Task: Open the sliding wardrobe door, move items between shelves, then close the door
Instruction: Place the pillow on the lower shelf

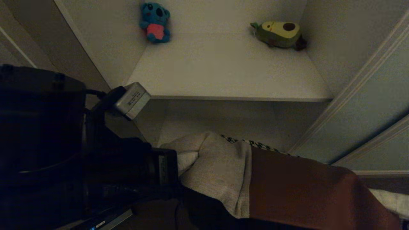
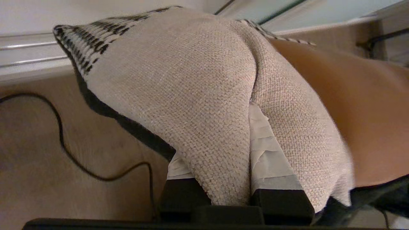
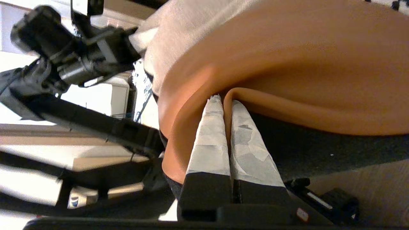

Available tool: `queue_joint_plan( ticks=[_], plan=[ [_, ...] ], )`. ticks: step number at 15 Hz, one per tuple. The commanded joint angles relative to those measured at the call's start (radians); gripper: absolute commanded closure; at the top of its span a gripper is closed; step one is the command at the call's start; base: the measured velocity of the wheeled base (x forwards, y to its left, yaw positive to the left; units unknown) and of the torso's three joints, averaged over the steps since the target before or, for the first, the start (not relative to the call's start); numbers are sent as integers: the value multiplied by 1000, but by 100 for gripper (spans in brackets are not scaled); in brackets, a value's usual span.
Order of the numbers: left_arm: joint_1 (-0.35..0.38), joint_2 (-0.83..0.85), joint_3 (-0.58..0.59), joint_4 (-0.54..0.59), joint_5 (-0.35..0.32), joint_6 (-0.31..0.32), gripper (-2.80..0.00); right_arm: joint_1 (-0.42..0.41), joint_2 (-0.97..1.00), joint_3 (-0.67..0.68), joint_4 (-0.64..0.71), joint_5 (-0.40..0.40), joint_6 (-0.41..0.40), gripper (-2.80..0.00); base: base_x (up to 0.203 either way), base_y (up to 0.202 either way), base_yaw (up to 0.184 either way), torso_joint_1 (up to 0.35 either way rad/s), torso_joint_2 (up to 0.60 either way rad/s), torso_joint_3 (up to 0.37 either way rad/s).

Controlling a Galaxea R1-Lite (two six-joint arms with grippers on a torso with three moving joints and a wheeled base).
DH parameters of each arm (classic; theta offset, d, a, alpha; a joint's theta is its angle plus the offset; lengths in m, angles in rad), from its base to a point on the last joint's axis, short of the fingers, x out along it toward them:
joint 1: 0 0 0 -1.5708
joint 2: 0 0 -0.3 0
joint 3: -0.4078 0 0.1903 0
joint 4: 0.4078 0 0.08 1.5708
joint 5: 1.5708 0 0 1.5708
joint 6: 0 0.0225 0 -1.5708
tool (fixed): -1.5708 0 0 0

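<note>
The big square cushion (image 1: 223,172) hangs in front of the open wardrobe, below the front edge of the off-white shelf (image 1: 223,80). Its beige patch faces up on the left and its rust-brown patch (image 1: 303,191) on the right, with a houndstooth strip along the far edge. My left gripper (image 2: 220,143) is shut on a fold of the cushion's beige fabric (image 2: 191,80). My right gripper (image 3: 226,100) is shut on a thin fold of the rust-brown fabric (image 3: 303,64) and is partly visible at the right edge of the head view. The sliding wardrobe door (image 1: 367,111) stands pushed aside on the right.
A blue plush toy (image 1: 155,22) and an avocado plush toy (image 1: 279,33) sit at the back of the shelf. My dark left arm (image 1: 64,143) fills the lower left. A black cable (image 2: 64,143) lies on the wooden floor below the cushion.
</note>
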Motion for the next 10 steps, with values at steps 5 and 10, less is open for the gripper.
queue_joint_plan(
  ticks=[5, 10],
  plan=[
    [20, 78, 72, -71, 11, -14, 0, -2, 169, -24, -89, 5, -1, 0, 0, 0, 0, 0, 0, 0],
    [37, 65, 94, -89, 70, -12, 0, -9, 214, -14, -184, 2, 5, 0, 0, 0, 0, 0, 0, 0]
  ],
)
